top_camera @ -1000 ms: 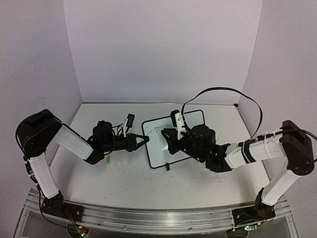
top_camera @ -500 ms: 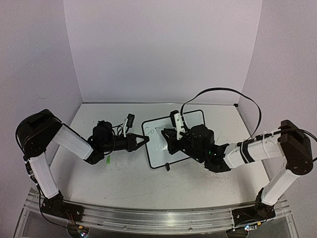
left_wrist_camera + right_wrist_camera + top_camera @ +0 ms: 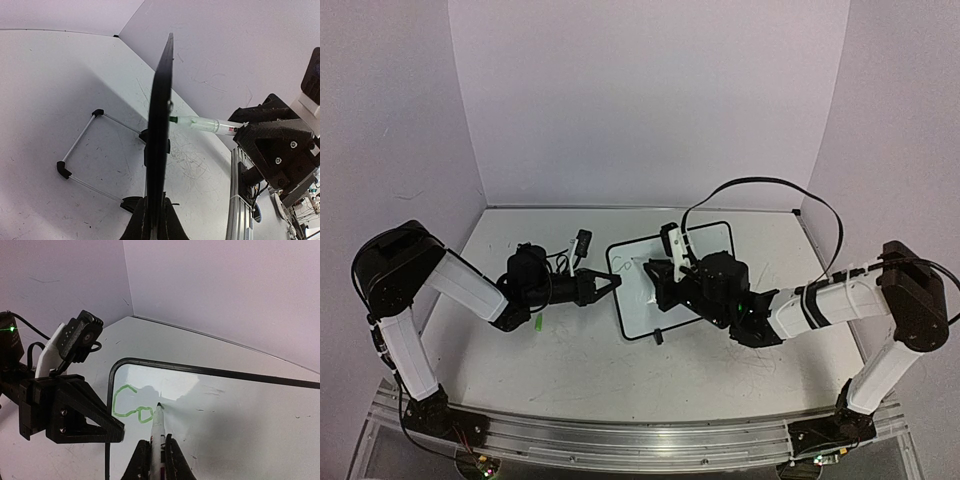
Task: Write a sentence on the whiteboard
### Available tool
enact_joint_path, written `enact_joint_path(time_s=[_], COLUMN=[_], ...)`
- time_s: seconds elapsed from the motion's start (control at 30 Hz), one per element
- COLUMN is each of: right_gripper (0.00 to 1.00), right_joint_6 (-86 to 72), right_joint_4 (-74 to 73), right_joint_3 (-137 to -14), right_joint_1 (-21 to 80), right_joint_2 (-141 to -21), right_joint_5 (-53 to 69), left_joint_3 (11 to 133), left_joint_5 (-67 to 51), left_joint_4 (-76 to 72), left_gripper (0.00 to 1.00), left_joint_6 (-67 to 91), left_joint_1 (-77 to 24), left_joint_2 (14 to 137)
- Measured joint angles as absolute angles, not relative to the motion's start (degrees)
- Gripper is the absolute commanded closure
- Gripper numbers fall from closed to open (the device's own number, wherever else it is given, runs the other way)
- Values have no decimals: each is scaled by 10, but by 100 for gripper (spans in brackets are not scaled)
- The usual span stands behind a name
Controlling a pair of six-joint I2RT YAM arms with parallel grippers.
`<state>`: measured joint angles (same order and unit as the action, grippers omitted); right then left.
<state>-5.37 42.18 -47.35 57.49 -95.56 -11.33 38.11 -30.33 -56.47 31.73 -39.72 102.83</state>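
The whiteboard [image 3: 712, 241] stands tilted at the table's middle; it shows edge-on in the left wrist view [image 3: 161, 120] and face-on in the right wrist view [image 3: 235, 410]. My left gripper [image 3: 611, 284] is shut on its left edge, the jaws [image 3: 154, 220] on either side of the black frame. My right gripper [image 3: 661, 287] is shut on a white marker [image 3: 158, 427], also seen from behind the board [image 3: 205, 124]. The marker tip touches the board just right of the green letters "Co" [image 3: 131, 407], the only part of the sentence that shows.
The board's wire stand [image 3: 80, 145] rests on the scuffed tabletop behind it. A small green piece [image 3: 537, 322] lies near the left forearm. An aluminium rail [image 3: 620, 440] runs along the near edge.
The right arm has shifted slightly left along the board with the marker. The left arm and the board have not moved.
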Motion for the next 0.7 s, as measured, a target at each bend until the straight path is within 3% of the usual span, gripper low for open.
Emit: enact_joint_path(time_s=[0.7], right_gripper=[100], right_joint_6=[-68], right_joint_4=[418], right_joint_3=[-469], right_joint_1=[583], right_joint_2=[-956], right_joint_5=[-126], left_joint_3=[381], left_joint_5=[-303], left_joint_4=[-564], left_gripper=[100], left_joint_6=[317], left_joint_1=[-397], left_joint_2=[1028])
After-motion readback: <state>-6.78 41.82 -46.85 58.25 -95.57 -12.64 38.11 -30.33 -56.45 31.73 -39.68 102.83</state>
